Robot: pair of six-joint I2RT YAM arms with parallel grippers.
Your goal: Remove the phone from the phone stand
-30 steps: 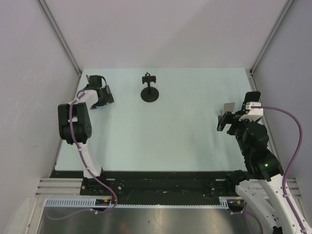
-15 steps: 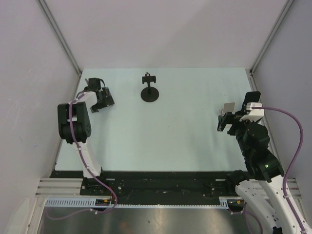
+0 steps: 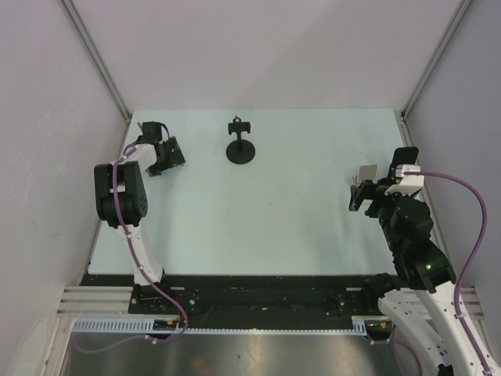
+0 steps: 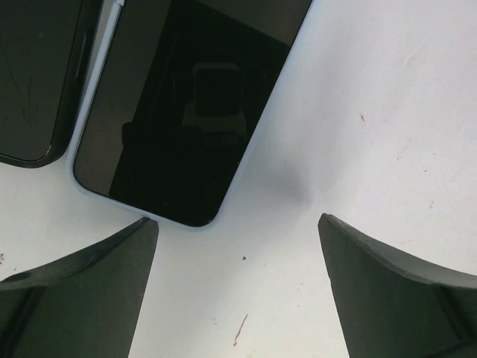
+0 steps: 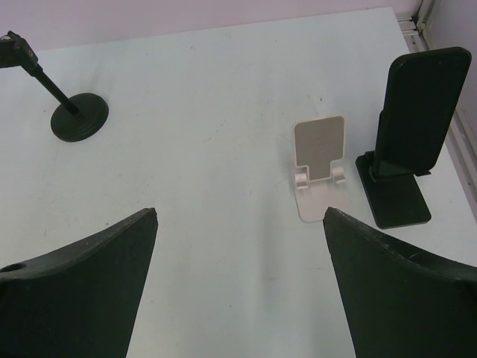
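A black phone (image 5: 422, 99) stands upright on a black phone stand (image 5: 393, 198) at the right edge of the table, and both also show in the top view (image 3: 405, 156). My right gripper (image 5: 240, 212) is open and empty, a little in front and to the left of it (image 3: 360, 196). My left gripper (image 4: 237, 224) is open and empty at the far left of the table (image 3: 166, 155), just above the surface. A black phone (image 4: 186, 104) lies flat right ahead of its fingertips, with a second flat phone (image 4: 33, 74) to the left.
A small empty pale stand (image 5: 320, 168) sits just left of the black phone stand. A black round-base stand with an empty clamp (image 3: 240, 146) is at the far middle. Grey walls close in the table on three sides.
My left gripper has shifted slightly at the far left, a little to the right and away. My right arm has not moved.
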